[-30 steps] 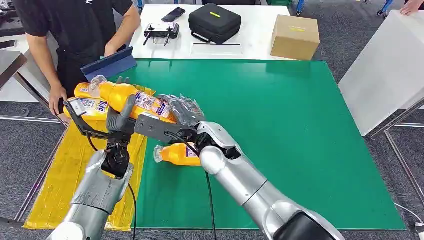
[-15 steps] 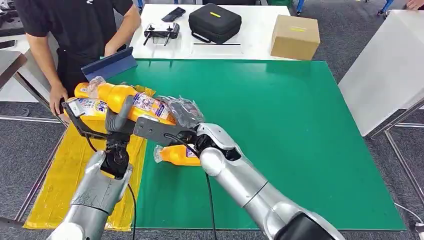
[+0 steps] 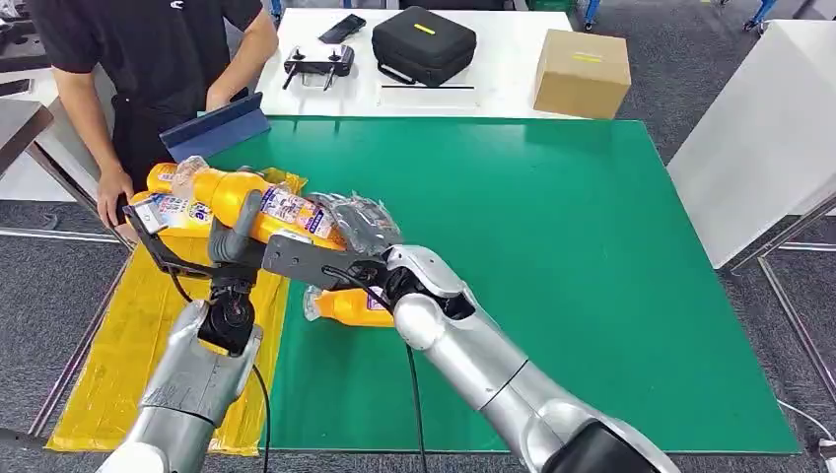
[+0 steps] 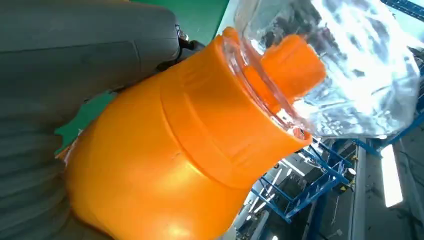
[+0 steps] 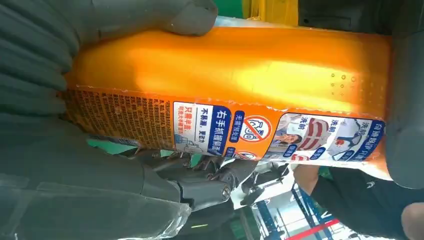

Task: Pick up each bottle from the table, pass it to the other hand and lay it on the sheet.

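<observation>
Barely shifted, the bottle (image 3: 258, 204) stays gripped by both hands, left (image 3: 240, 234) and right (image 3: 363, 223). Another bottle (image 3: 347, 306) lies at 5 o'clock.

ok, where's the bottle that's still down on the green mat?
Head view: the bottle lies on its side near the green mat's left edge, beside the yellow sheet, partly hidden under the right arm.

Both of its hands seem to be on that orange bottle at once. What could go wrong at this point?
The orange bottle is gripped by the left hand and the right hand together above the table; if one lets go before the other holds firmly, it could drop. Another bottle lies on the green mat right beneath the right arm, which might knock it. A bottle already lies on the yellow sheet, so the new one may bump it.
</observation>
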